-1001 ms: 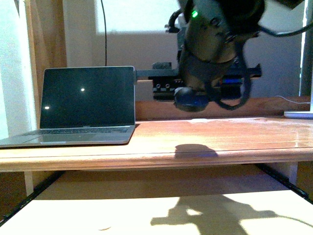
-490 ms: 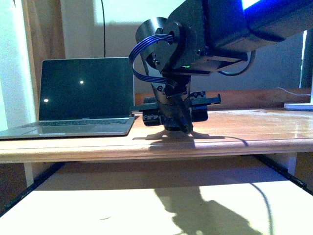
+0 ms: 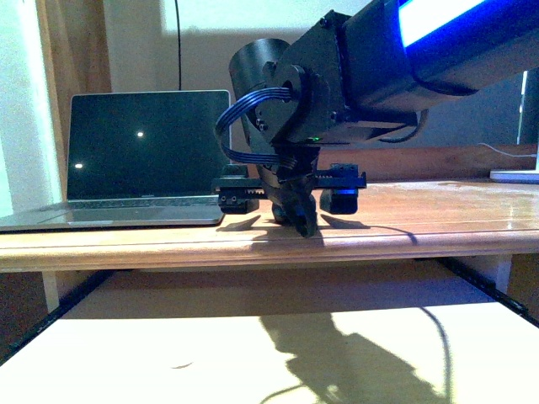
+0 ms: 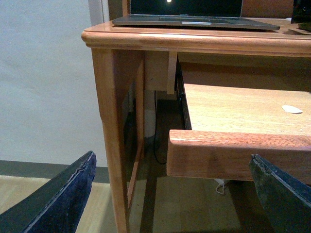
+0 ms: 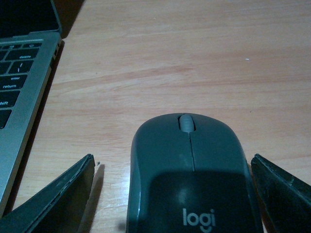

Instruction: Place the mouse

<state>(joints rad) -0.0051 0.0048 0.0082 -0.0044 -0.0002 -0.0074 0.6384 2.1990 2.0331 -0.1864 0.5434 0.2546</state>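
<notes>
The mouse (image 5: 192, 174), dark grey with a scroll wheel and a pale logo, lies flat on the wooden desk (image 5: 160, 58). My right gripper (image 5: 172, 160) is open around it. Its dark fingers (image 5: 58, 199) stand on either side, each with a strip of bare wood between it and the mouse. In the front view the right gripper (image 3: 290, 202) is down at the desktop (image 3: 438, 223), its jaws spread wide, and the wrist hides the mouse. My left gripper (image 4: 170, 204) hangs open and empty beside the desk, at about desktop height.
An open laptop (image 3: 147, 160) with a dark screen stands on the left of the desk, its keyboard edge (image 5: 19, 97) close beside the mouse. A pull-out shelf (image 4: 233, 107) juts out under the desktop. A desk leg (image 4: 112, 121) stands ahead of the left gripper. A white object (image 3: 515, 175) sits far right.
The right arm came down from above the desk to its surface. The mouse it carried now rests on the wood, and the jaws have spread wider.
</notes>
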